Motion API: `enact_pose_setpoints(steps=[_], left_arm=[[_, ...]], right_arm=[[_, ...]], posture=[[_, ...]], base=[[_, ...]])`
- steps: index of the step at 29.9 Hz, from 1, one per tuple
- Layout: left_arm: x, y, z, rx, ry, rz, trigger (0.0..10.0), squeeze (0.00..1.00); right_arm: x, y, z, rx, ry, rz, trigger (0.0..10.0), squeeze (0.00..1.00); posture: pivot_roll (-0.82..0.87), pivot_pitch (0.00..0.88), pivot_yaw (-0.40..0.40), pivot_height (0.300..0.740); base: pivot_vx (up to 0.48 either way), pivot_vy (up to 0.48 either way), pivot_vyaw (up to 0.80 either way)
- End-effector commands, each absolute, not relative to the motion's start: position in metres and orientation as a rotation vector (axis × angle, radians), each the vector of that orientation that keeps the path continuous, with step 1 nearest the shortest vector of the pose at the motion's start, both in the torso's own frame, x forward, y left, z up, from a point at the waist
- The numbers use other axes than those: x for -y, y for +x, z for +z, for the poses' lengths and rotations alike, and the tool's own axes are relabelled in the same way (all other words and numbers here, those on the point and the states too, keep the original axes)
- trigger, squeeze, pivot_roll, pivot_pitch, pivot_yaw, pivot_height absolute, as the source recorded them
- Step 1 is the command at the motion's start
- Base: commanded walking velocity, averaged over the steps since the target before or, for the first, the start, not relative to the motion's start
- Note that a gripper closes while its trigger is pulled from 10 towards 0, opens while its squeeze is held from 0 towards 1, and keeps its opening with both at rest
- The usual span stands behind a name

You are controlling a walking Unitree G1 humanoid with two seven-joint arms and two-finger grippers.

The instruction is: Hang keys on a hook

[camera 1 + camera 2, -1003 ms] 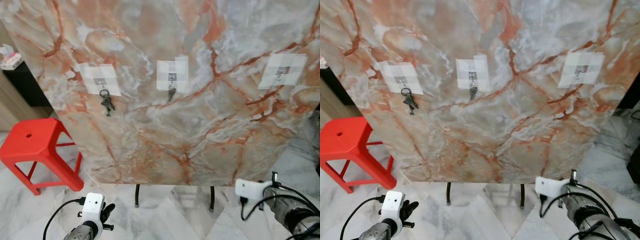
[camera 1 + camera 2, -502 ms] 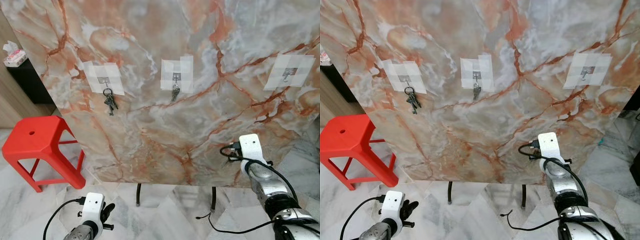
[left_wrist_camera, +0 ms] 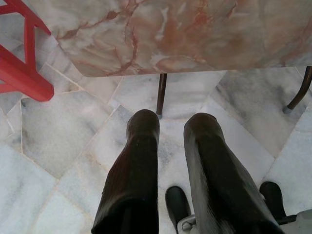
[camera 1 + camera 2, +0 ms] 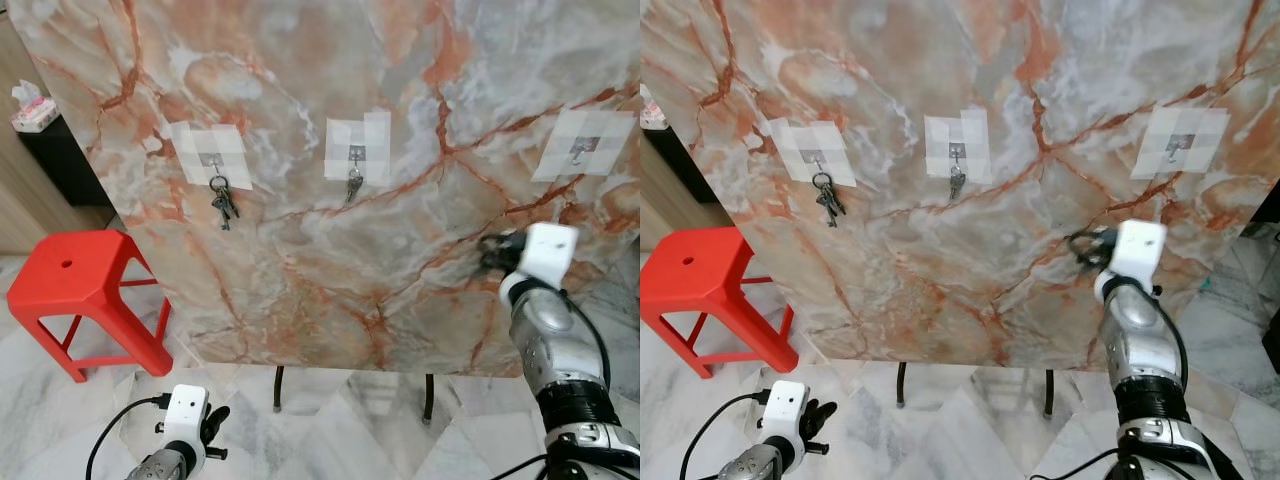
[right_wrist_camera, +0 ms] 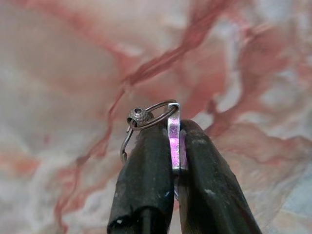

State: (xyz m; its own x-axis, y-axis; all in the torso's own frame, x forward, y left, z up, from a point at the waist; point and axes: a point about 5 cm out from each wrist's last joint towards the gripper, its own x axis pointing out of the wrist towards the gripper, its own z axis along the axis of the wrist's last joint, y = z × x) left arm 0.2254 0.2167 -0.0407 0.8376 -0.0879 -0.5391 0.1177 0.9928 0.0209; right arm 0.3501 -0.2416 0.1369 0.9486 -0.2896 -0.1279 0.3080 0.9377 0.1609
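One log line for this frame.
right gripper: shut on keys, raised below free right hook | left gripper: open, low | left, middle hooks: taken

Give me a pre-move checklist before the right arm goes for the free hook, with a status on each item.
1. Keys held: ok. The right gripper is shut on the key ring, which sticks out past the fingertips.
2. Target hook free: ok. The right hook carries nothing; the left hook and middle hook each already hold keys.
3. Gripper level with the hook: not ok. It is raised before the marble board but sits below the right hook.
4. Ring opening turned toward the hook: cannot tell.
5. Left gripper out of the way: ok. It hangs low over the floor, fingers apart.
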Motion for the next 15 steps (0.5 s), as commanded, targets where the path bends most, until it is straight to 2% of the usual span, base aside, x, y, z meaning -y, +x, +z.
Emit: enact_pose_setpoints(steps=[1, 5, 12, 15], left_arm=[[-0.217, 0.225, -0.041, -0.570, 0.059, -0.107, 10.0, 0.00], [-0.221, 0.226, -0.040, -0.559, 0.066, -0.080, 10.0, 0.00], [-0.227, 0.226, -0.037, -0.543, 0.088, -0.041, 10.0, 0.00], [-0.228, 0.226, -0.037, -0.542, 0.095, -0.036, 10.0, 0.00]], right_arm=[[0.242, 0.348, 0.139, -0.090, 0.235, -0.326, 10.0, 0.00], [0.225, 0.342, 0.149, -0.008, 0.306, -0.291, 10.0, 0.00], [0.214, 0.337, 0.152, -0.040, 0.270, -0.243, 10.0, 0.00], [0.214, 0.338, 0.154, -0.042, 0.254, -0.235, 10.0, 0.00]], posture=[[0.06, 0.056, 0.023, 0.740], [0.06, 0.055, 0.020, 0.740], [0.07, 0.056, 0.021, 0.740], [0.06, 0.055, 0.022, 0.740]], base=[[0.000, 0.000, 0.00], [0.000, 0.000, 0.00], [0.000, 0.000, 0.00], [0.000, -0.256, 0.00]])
